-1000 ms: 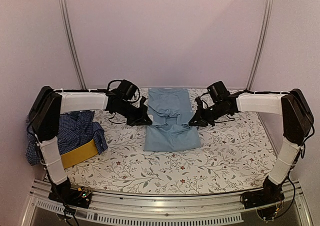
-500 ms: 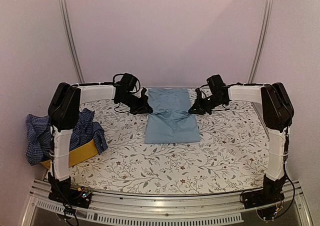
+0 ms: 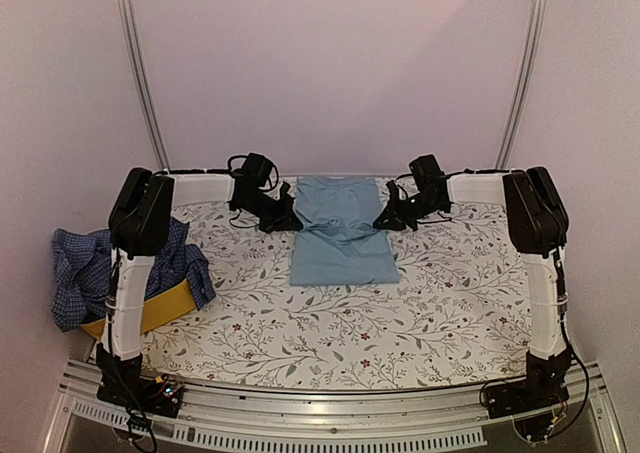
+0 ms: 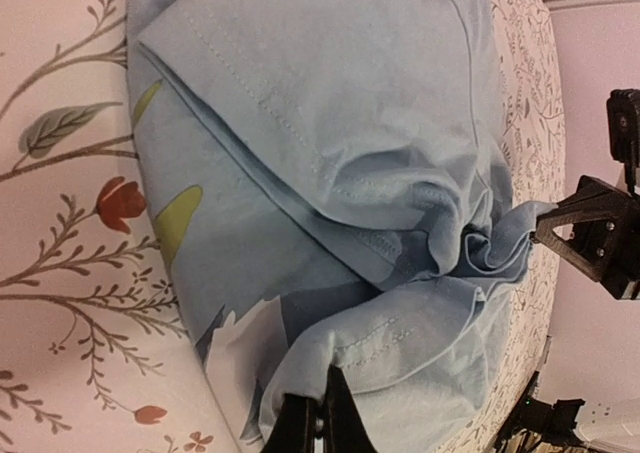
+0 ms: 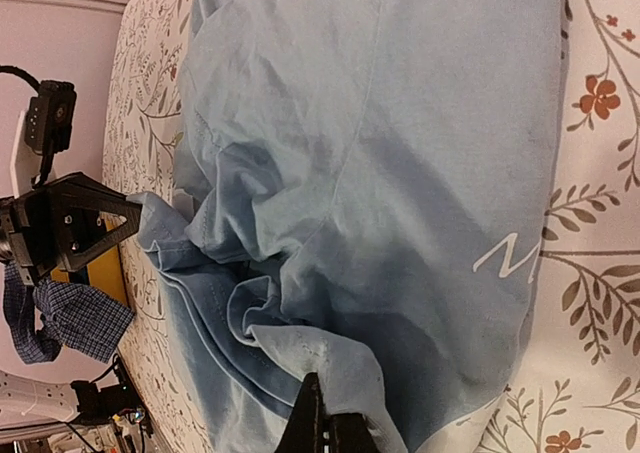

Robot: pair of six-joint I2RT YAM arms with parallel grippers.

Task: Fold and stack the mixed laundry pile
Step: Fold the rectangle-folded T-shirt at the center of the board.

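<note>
Clamping T-shirt (image 3: 342,251): left claw (image 3: 293,221), right claw (image 3: 382,222)

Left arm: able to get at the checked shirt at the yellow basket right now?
Probably not yet: the left gripper is shut on the blue T-shirt. The checked shirt lies near that arm's base, seemingly unobstructed, but the gripper would need to release first.

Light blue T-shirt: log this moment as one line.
T-shirt: laid out, middle bunched | left jaws: shut on T-shirt | right jaws: shut on T-shirt
</note>
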